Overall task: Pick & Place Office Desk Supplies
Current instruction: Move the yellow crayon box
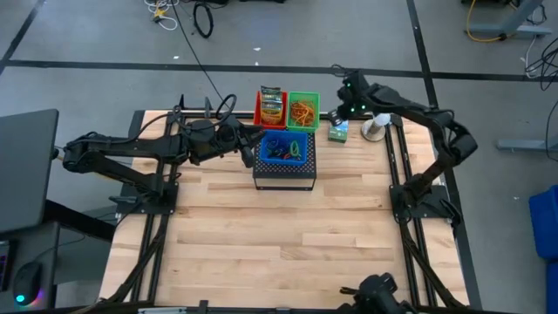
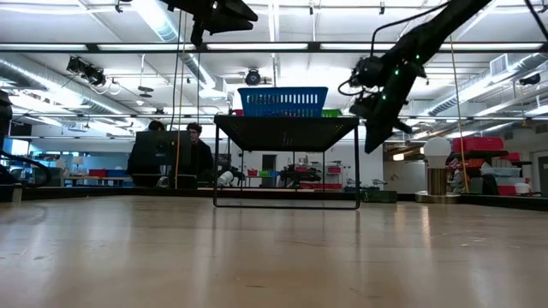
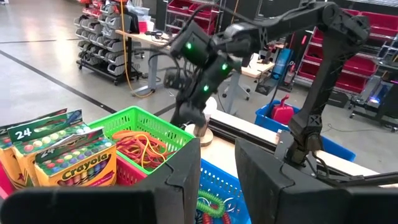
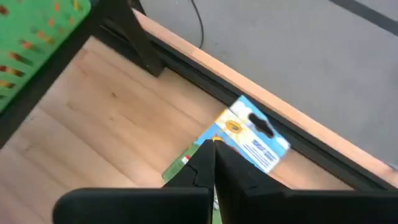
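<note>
A small green-white box [image 4: 249,138] lies flat on the table by its far edge, also in the high view [image 1: 338,132]. My right gripper [image 4: 214,155] is shut and hangs above it, slanting down, well clear of the tabletop in the low view [image 2: 374,141]. My left gripper [image 3: 217,177] is held level and open beside the blue basket [image 1: 283,150], with nothing between its fingers. Tan and orange rubber bands [image 3: 140,149] fill the green basket [image 1: 303,111]. Crayon boxes [image 3: 68,155] stand in the red basket [image 1: 270,106].
The blue basket sits on a big black perforated wire-legged stand toward the table's far edge, with coloured loops [image 1: 288,148] inside. A white ball on a stand [image 1: 375,127] is right of the small box. The near half of the wooden table [image 1: 279,244] is bare.
</note>
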`<move>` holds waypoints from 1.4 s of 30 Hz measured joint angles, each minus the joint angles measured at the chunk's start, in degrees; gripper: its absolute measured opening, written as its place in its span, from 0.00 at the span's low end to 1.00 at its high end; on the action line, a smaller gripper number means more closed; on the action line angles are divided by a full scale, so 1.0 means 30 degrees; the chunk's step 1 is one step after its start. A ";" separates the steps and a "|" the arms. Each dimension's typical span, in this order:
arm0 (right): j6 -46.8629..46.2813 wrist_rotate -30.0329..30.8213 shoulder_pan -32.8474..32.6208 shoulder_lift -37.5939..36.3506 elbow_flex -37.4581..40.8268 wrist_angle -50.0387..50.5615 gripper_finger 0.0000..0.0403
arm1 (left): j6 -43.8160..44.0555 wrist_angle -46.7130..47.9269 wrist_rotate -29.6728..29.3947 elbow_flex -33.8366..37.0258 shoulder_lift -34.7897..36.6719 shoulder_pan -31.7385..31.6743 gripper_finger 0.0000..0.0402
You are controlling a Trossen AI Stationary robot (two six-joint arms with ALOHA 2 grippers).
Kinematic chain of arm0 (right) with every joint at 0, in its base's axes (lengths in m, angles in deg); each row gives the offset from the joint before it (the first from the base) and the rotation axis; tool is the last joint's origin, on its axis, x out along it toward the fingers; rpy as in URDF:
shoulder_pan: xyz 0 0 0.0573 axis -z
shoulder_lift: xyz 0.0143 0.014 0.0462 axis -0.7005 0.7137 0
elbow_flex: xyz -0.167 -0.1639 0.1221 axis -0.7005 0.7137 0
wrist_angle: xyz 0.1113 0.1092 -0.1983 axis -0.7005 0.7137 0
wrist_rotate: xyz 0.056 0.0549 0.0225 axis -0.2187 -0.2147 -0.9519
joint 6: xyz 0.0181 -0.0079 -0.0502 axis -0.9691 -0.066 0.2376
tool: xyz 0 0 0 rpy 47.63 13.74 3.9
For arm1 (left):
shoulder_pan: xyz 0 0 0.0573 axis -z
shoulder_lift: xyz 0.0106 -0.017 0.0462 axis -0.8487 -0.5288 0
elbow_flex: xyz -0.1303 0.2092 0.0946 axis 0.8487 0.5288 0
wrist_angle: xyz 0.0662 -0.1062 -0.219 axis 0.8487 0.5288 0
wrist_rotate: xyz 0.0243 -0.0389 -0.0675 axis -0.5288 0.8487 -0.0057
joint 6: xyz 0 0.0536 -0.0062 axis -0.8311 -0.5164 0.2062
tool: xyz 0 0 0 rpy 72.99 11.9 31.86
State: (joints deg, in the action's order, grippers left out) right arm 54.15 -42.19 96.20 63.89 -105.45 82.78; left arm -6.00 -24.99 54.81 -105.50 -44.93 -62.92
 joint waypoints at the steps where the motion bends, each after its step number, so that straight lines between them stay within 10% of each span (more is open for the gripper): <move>1: -0.0107 0.0192 -0.0098 0.0060 0.0360 -0.0546 0.01 | 0.0004 0.0002 0.0000 0.0004 0.0000 0.0000 0.27; 23: -0.3051 0.1801 -0.0301 0.0891 0.6110 -0.8221 0.00 | 0.0155 0.0024 -0.0007 0.0007 -0.0002 0.0000 0.27; 42: -0.5991 0.0205 -0.6044 -0.2377 0.6110 0.2361 0.00 | 0.0073 0.0089 -0.0015 0.0007 -0.0007 0.0131 0.27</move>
State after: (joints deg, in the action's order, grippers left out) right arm 36.17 -41.57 78.07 56.76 -87.12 89.87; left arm -5.78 -24.72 54.77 -105.48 -44.95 -62.52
